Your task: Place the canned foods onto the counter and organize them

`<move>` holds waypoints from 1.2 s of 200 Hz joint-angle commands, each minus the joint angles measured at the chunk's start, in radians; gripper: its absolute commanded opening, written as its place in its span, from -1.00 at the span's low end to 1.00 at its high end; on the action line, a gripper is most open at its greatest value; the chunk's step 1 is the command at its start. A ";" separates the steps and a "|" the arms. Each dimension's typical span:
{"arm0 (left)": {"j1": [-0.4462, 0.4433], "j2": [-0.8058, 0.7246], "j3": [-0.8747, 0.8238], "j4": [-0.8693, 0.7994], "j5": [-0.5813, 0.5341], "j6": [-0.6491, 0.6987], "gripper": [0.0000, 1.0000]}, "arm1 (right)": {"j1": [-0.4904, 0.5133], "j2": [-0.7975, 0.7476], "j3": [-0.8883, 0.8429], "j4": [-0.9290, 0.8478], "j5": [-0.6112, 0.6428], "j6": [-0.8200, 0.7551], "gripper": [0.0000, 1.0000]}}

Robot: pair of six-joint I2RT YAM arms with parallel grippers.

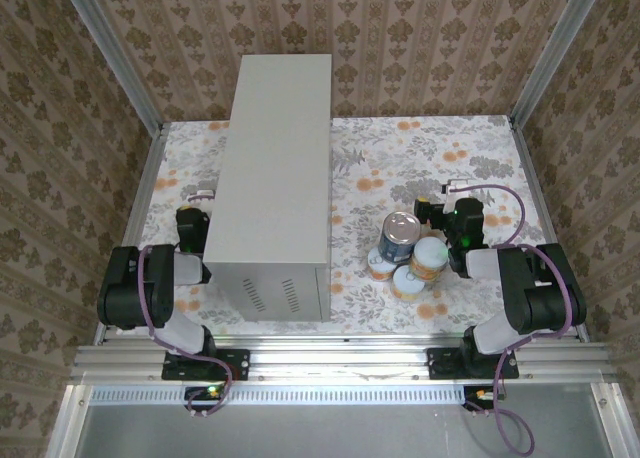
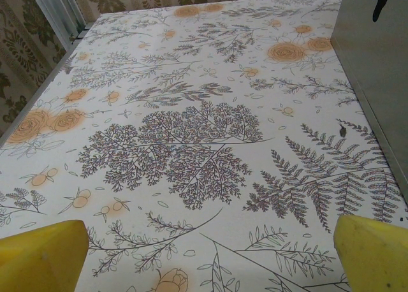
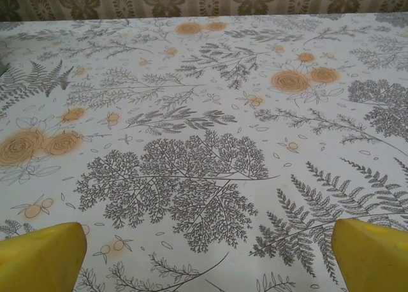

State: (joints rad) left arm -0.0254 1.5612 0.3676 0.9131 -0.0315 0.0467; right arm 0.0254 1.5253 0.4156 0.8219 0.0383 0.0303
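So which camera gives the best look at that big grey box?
The top external view: the counter appears whole there, top face and slotted near end, standing left of the cans. The left wrist view catches just a slice of its side along the right edge.

No word, number or sign can be read here. The cans [image 1: 408, 255], which stand close together on the left side of the right pincer [image 3: 207, 263], carry coloured labels: the tallest one has blue and the shorter ones have orange-yellow. Any print on these labels is too small and too blurred to make out.
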 commanded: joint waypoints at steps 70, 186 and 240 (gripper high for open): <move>-0.001 -0.008 0.023 0.003 0.022 0.032 1.00 | 0.004 0.006 -0.011 0.040 0.031 -0.013 1.00; 0.005 -0.178 0.571 -1.096 -0.560 -0.234 1.00 | 0.001 0.005 -0.011 0.039 0.023 -0.010 1.00; 0.004 -0.247 0.940 -1.674 -0.524 -0.403 1.00 | -0.018 0.006 -0.003 0.024 0.002 0.005 1.00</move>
State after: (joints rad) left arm -0.0254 1.3636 1.1862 -0.4019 -0.5690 -0.2504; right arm 0.0166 1.5253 0.4149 0.8276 0.0444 0.0296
